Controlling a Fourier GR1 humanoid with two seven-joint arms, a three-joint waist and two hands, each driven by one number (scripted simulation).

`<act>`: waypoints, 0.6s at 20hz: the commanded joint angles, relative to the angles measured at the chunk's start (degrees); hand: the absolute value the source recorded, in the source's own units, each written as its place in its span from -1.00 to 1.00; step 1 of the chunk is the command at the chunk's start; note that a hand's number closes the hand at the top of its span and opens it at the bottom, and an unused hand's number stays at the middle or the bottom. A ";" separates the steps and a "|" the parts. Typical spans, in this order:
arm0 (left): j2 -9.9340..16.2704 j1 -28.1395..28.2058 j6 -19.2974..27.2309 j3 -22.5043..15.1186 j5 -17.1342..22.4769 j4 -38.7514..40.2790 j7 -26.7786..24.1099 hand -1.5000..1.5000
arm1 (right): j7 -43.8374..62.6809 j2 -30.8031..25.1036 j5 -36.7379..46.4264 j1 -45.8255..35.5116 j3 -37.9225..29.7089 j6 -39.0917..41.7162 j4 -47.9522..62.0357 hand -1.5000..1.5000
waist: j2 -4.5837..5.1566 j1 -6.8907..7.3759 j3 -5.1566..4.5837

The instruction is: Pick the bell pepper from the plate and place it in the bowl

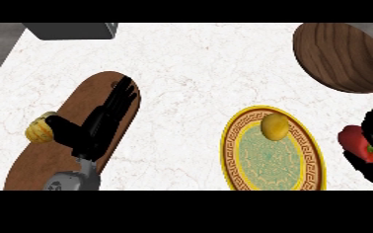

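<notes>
White marble-patterned counter [189, 79] with faint pinkish veins fills most of the head view. At its right edge a red bell pepper [354, 140] shows only in part, cut off by the frame, with a touch of green at its side; black fingers of the right hand [358, 164] curl beneath and round it, and little else of that hand can be seen. The pepper is off the plate, just right of its rim and well short of the bowl.

The plate [237, 150] is round with a yellow rim, a dark red band carrying a gold key pattern, and a pale green centre with fine ornament; its lower edge is cut off. A smooth yellow, egg-shaped fruit, perhaps a lemon [275, 127], lies on its upper part. The bowl [336, 54], dark grained wood, sits at the upper right, partly out of frame.

At left a long oval wooden board [51, 153] lies tilted. Over it the left hand [102, 123] rests with fingers straight and close together, the thumb stretched toward a ridged yellow object [40, 130] at the board's left edge; I cannot tell whether they touch. A grey box-like object [73, 30] is cropped at the top left. No writing is readable.
</notes>
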 commanded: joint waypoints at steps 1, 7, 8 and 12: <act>-1.47 -2.00 0.59 -0.44 -1.35 3.47 -1.61 0.00 | 0.98 -0.80 -5.84 1.56 -8.50 2.39 -7.32 1.00 | 0.15 -0.10 0.03; 0.16 -2.85 -1.42 1.35 0.63 2.31 1.26 0.00 | 5.97 -0.57 -12.84 -0.68 -18.49 9.92 -12.84 1.00 | 0.25 0.76 0.05; -0.78 -1.00 0.52 -0.52 -0.17 -3.20 3.63 0.00 | 7.43 -3.58 -15.86 -4.21 -21.34 12.58 -10.04 1.00 | 0.21 1.09 0.05; -0.21 -3.65 -1.92 1.08 -0.05 2.78 1.05 0.00 | 7.66 -1.28 -13.34 -11.72 -18.11 11.01 -3.08 1.00 | 0.39 1.43 0.06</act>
